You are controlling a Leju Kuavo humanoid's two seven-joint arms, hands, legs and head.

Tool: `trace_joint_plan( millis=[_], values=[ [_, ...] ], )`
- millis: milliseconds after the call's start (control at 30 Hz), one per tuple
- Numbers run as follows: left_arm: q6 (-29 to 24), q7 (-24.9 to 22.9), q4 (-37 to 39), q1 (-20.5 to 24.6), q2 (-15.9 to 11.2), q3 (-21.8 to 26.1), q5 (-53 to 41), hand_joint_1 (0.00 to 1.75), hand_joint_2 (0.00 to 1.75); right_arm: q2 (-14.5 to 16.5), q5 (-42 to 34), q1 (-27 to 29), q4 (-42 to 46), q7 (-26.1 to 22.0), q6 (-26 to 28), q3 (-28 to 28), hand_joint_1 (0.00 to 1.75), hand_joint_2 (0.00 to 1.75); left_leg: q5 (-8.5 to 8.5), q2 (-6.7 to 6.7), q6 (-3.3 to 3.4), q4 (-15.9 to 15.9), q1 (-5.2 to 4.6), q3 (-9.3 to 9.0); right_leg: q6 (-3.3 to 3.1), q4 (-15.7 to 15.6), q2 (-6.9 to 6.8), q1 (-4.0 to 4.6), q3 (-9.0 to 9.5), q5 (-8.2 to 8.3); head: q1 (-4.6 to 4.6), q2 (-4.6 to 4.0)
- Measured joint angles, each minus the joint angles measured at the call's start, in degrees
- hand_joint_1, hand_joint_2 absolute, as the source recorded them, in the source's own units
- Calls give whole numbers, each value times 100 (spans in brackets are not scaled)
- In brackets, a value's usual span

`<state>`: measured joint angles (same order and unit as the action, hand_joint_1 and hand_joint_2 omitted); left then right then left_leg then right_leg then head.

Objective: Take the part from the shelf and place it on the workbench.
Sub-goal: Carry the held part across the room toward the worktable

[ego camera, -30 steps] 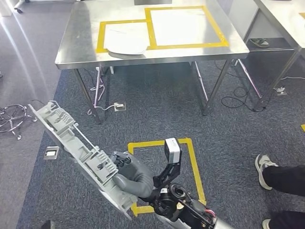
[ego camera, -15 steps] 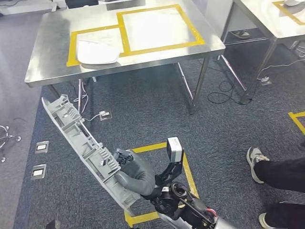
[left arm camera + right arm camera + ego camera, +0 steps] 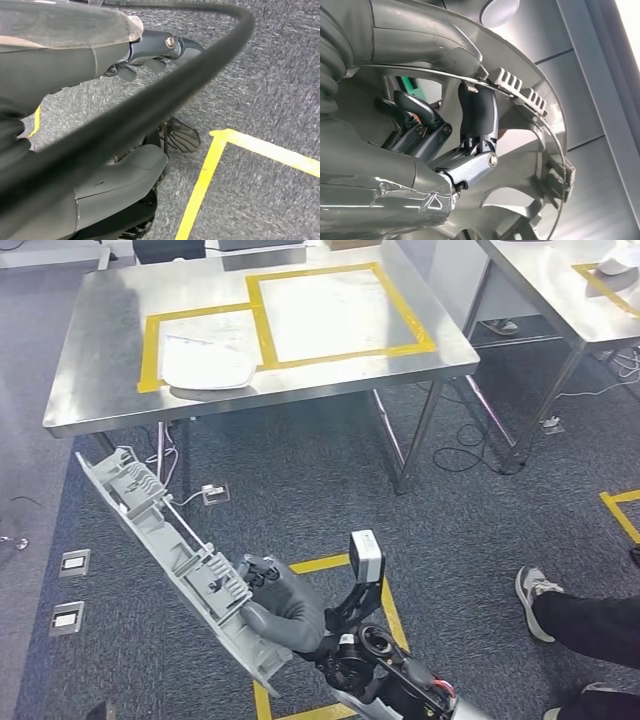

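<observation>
One hand (image 3: 275, 605), the right, grips the long grey part (image 3: 173, 555); carry it level to the tabletop (image 3: 90, 380), clearing its edge.

Worktop (image 3: 98, 390): brushed steel, dull sheen, yellow tape (image 3: 264, 330) matt. Part (image 3: 166, 545): grey moulded plastic, ribbed, matt. Right hand (image 3: 275, 605): smooth grey plastic cover. Floor (image 3: 317, 490): rough dark carpet.

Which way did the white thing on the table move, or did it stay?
No. The white piece lies on the same front edge of the left yellow tape box; only the camera shifted.
</observation>
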<state>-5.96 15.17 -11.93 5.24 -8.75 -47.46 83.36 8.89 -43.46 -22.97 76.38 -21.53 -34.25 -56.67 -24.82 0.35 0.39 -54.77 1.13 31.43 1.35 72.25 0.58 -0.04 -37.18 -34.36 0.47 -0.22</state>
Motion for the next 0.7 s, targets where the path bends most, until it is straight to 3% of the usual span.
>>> trace_joint_plan(
  millis=[33, 100, 133, 200, 300, 367, 467, 500, 533, 567, 633, 700],
  values=[
    [-2, 0, 0, -5, 1, -1, 0, 0, 175, -1, 1, 3, -1, 1, 0, -1, 175, 175, -44, -4, -13, 0, 6, -57, 15, -86, -5, -17, -34, 112, 21, 0],
    [-4, 0, 0, -11, 8, -1, 1, 0, 175, -1, -3, 2, -1, 3, -1, -1, 175, 175, -144, -12, -56, 3, 23, -195, 22, -802, -18, -39, 154, 642, 72, 0],
    [-5, 0, 0, -8, 11, -1, 2, 0, 175, -3, -7, -2, -2, 3, -2, -1, 175, 175, -188, -15, -83, 5, 29, -256, 9, -1168, -25, -33, 262, 825, 96, 0],
    [-8, 0, 0, 5, 15, -1, 4, 0, 175, -5, -19, -9, -3, -2, -7, -3, 175, 175, -252, -16, -155, 13, 29, -313, -69, -1552, -40, -5, 393, 938, 143, 0],
    [-14, 1, 0, 14, 19, -1, 14, 0, 175, -4, -31, -14, -5, -12, -22, -7, 175, 175, -285, -11, -261, -64, 22, -356, -232, -1610, -43, 5, 491, 945, 126, 0],
    [-14, 1, 0, 24, 21, -1, 20, 0, 175, 1, -32, -29, -3, -15, -35, -9, 175, 175, -390, -12, -291, -420, 32, -174, -297, -1649, -38, -9, 572, 930, 72, 0],
    [-9, 5, 0, 25, 26, -1, 9, 0, 175, -2, -32, -47, -9, -34, -40, -11, 175, 175, -758, -13, -317, -1481, 30, 556, -371, -1664, -30, 11, 636, 860, -50, 0],
    [-2, 8, 0, 15, 27, -1, -1, 0, 175, -5, -32, -46, -19, -45, -37, -11, 175, 175, -788, -13, -312, -1671, 29, 747, -385, -1664, -17, 25, 672, 824, -83, 0],
    [9, 11, 0, 5, 25, -1, -16, 0, 175, -9, -32, -45, -28, -55, -31, -11, 175, 175, -698, -13, -294, -1656, 25, 836, -391, -1664, -2, 38, 720, 784, -110, 0],
    [20, 14, 0, -1, 21, -1, -31, 0, 175, -14, -32, -45, -38, -65, -26, -9, 175, 175, -482, -13, -262, -1417, 13, 813, -392, -1665, 11, 52, 781, 740, -138, 0],
    [37, 19, 1, -7, 0, -1, -57, 0, 175, -20, -32, -47, -45, -88, -18, -3, 175, 175, 39, -10, -174, -646, -30, 598, -380, -1666, 22, 78, 915, 644, -185, 0],
    [45, 23, 1, 3, -20, -1, -75, 0, 175, -30, -32, -56, -48, -108, -14, 5, 175, 175, 151, -10, -111, -175, -78, 448, -339, -1674, 29, 92, 976, 564, -203, 0]
  ],
)
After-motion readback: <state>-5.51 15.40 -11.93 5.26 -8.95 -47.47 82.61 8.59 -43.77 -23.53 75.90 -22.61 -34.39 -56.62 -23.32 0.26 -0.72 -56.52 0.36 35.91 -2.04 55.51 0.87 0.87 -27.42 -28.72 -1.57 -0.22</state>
